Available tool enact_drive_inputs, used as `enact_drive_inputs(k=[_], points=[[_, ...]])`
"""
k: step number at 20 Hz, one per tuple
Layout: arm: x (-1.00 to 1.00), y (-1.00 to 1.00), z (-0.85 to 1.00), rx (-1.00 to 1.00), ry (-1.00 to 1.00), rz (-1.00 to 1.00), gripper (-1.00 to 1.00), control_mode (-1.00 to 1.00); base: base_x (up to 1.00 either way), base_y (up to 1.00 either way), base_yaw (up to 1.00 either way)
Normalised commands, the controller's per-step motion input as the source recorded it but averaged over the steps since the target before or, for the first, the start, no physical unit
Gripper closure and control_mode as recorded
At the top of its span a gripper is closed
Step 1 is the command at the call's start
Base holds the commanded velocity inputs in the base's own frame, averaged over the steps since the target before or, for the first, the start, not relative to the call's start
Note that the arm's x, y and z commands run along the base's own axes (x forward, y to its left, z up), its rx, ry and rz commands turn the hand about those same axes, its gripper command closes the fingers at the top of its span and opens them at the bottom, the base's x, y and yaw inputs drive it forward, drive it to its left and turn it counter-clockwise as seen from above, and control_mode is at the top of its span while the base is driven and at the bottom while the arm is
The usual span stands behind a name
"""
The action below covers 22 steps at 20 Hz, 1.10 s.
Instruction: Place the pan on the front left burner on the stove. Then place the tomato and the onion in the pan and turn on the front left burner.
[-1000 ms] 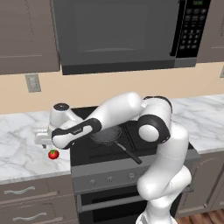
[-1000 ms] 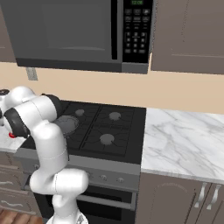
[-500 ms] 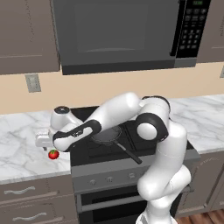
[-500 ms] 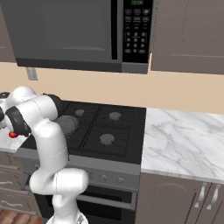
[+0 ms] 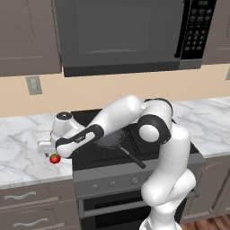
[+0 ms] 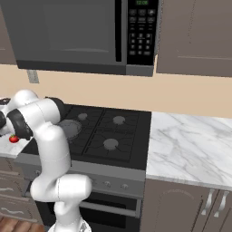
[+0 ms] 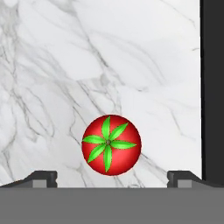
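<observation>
White marble counter (image 5: 22, 148) runs to either side of the stove (image 5: 103, 157) in the rendered kitchen before you, with a dark microwave (image 5: 121, 36) hung above the cooktop and brown cabinets on both flanks. You see the white arm (image 5: 134, 117) reach from the right of the stove across its front half, to the counter just left of the stove's left edge. The gripper (image 7: 112, 177) hangs directly over the tomato (image 7: 111, 145), its two dark fingertips (image 7: 41, 178) spread wide, one on each side of the fruit and clear of it, closed on nothing. From the hand camera you look straight down on the tomato's green star of leaves, and the stove's black edge stands as a dark band along the right border. The tomato (image 5: 55, 158) sits on the marble beside the stove's front left corner, partly under the hand; from the right base camera it is a small red spot (image 6: 14, 138) left of the stove, beside the arm. The pan (image 5: 110, 139) rests on the stove's front left burner, its thin black handle (image 5: 132, 158) pointing toward the stove's front edge, and the arm crosses over part of it. Small knobs (image 5: 112, 183) line the stove's grey front panel above the oven door.
</observation>
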Motion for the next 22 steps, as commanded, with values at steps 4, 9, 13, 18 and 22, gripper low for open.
enact_drive_inputs(k=[4,9,13,18,22], points=[[0.00,0.00,-0.11,0.00,0.00,0.00,-1.00,-1.00,0.00,0.00,0.00],[0.03,0.00,-0.02,0.00,0.00,0.00,-1.00,-1.00,0.00,0.00,0.00],[0.09,0.00,0.00,0.00,0.00,0.00,-1.00,-1.00,0.00,0.00,0.00],[0.07,0.00,0.00,0.00,0.01,0.00,-1.00,-1.00,0.00,0.00,0.00],[0.00,0.02,0.00,0.00,0.01,0.00,-1.00,-1.00,0.00,0.00,0.00]])
